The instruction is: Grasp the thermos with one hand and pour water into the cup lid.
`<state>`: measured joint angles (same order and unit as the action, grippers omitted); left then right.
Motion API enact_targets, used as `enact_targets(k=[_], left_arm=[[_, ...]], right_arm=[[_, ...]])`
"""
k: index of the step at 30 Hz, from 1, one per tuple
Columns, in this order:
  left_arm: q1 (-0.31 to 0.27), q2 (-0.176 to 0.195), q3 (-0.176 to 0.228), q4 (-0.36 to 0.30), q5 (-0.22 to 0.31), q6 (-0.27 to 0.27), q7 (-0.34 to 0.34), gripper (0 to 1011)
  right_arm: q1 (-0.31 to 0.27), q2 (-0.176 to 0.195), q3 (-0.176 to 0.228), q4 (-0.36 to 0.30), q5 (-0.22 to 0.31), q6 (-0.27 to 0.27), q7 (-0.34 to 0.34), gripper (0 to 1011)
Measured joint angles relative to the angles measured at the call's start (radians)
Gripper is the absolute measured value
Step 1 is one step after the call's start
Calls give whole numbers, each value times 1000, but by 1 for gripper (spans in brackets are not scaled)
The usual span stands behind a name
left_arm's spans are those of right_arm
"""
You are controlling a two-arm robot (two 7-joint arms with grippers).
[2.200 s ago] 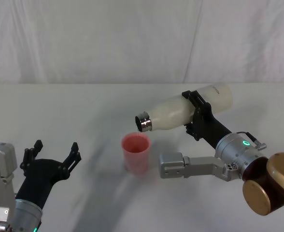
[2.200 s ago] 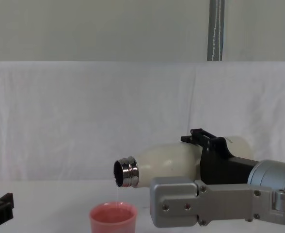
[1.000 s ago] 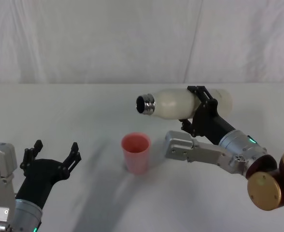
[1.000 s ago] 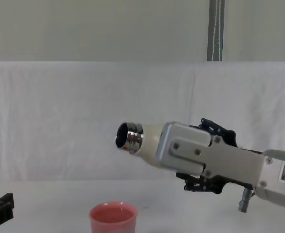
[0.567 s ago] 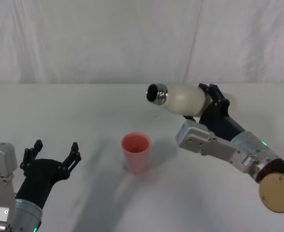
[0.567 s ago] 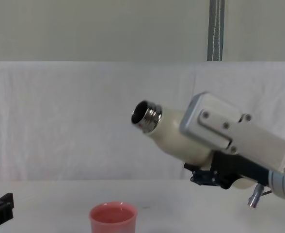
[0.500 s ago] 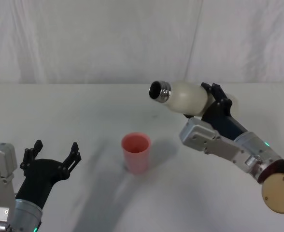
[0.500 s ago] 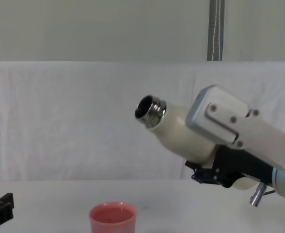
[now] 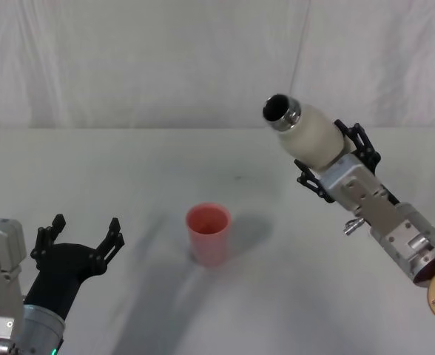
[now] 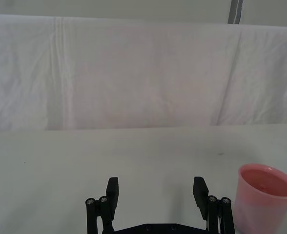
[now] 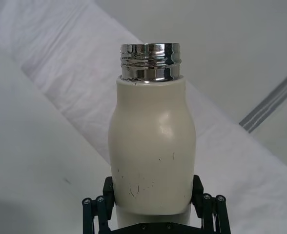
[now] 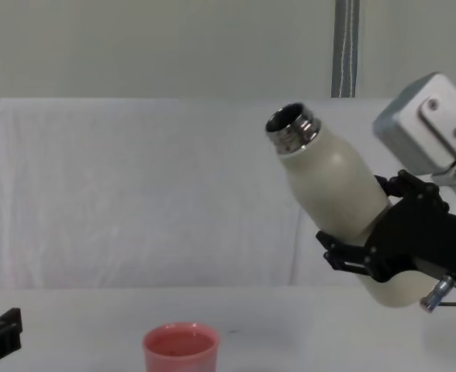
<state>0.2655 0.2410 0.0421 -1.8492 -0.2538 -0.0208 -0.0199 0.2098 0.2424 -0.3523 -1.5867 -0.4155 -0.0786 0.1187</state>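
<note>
The cream-white thermos (image 9: 311, 137) hangs in the air, right of and above the pink cup lid (image 9: 208, 233). Its steel neck (image 12: 291, 128) tilts up and toward the left. My right gripper (image 9: 337, 161) is shut on the thermos's lower body, and its black fingers (image 11: 97, 210) flank the bottle (image 11: 152, 146). The cup lid (image 12: 180, 349) stands upright on the table with liquid inside. My left gripper (image 9: 81, 238) rests open at the near left, with the cup lid (image 10: 265, 199) off to one side of its fingers (image 10: 112, 191).
The table top is bare and white, and a white drape (image 9: 166, 59) hangs behind it. A grey pole (image 12: 344, 46) rises behind the drape in the chest view.
The right arm has swung the thermos from lying level over the cup lid to tilted mouth-up, and carried it rightward away from the cup. The left arm has not moved.
</note>
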Motion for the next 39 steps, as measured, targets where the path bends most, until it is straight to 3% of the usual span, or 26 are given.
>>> enact_targets(k=[13,15,21,39], left_arm=[[0,0,0,0,0,0,0,1001],[0,0,0,0,0,0,0,1001],[0,0,0,0,0,0,0,1001],[0,0,0,0,0,0,0,1001]], right_arm=[[-41,-44,77,-5,173,-24,28,950],[-52,-56,96,-5,227,-30,41,950],[-73,-69,129,-11,319,-30,66,950],[-107,-85,173,-20,450,-11,79,950]])
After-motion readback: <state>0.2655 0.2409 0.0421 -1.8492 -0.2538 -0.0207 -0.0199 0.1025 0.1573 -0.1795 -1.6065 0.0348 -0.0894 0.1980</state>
